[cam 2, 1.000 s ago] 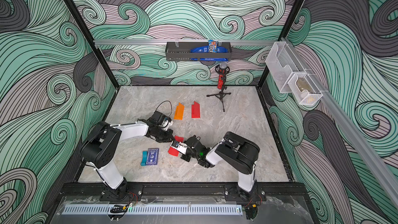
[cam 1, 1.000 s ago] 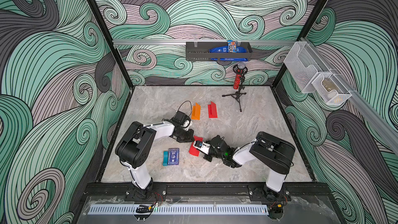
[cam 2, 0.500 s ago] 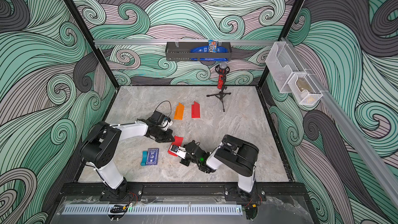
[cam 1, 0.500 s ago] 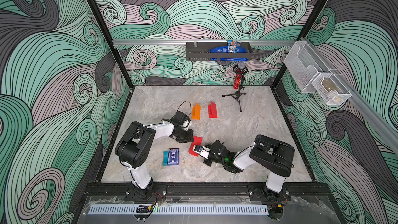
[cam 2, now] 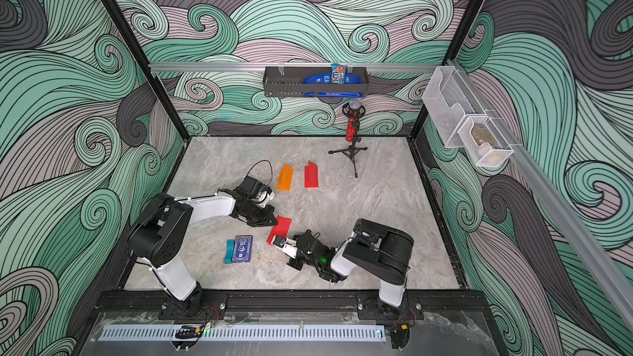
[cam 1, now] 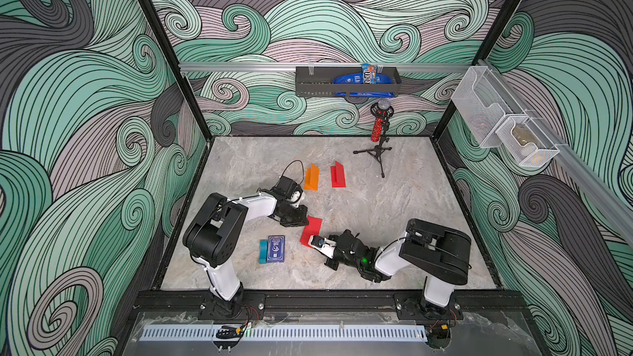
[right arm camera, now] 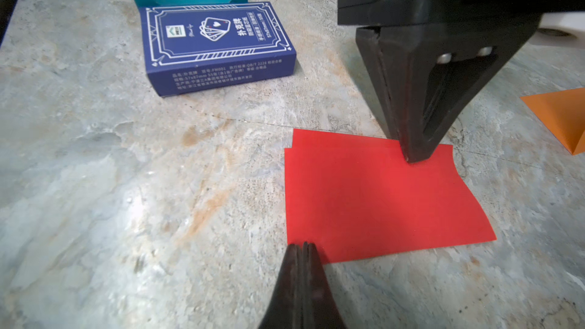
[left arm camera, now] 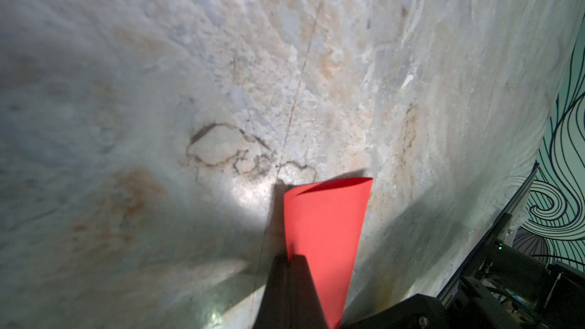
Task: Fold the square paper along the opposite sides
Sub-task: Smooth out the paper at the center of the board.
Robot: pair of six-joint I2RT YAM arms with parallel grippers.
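Red paper point(cam 1: 312, 228) folded double, edges slightly offset, on the table point(cam 1: 394, 207) just 6 o'clock of centre in both top views. Left gripper point(right arm camera: 413, 157): jaws pressed together, tip down on its 11 o'clock corner. Right gripper point(right arm camera: 304, 246): jaws also together, tip touching the 6 o'clock corner. Card box point(cam 1: 275, 248) at 8 o'clock, orange paper point(cam 1: 311, 178) at 12.

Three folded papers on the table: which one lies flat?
The near red paper; the orange paper and far red paper each have a flap standing up.
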